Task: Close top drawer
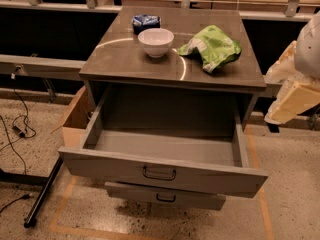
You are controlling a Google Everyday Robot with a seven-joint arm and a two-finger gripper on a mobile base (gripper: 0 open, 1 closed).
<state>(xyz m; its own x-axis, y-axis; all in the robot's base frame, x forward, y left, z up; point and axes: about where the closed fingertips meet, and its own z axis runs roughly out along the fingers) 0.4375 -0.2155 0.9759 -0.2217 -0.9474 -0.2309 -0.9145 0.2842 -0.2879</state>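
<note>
The top drawer (162, 171) is standing wide open, reaching well out past the desk's (130, 59) front edge with its dark loop handle (159, 173) facing forward (a lower drawer (165, 196) is peeking out just beneath). The gripper (294, 100) is hovering beyond the desk's right edge, near the front right corner and apart from the drawer. It is at least partly spread; whether it is closing cannot be told.

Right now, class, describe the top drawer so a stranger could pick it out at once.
Find the gray cabinet bearing a white bowl and green bag; the robot's hand hangs off its right side. The top drawer is directly under the tabletop, pulled far out, interior exposed. Unlike the lower drawer, barely open beneath it, it looks widest.
</note>
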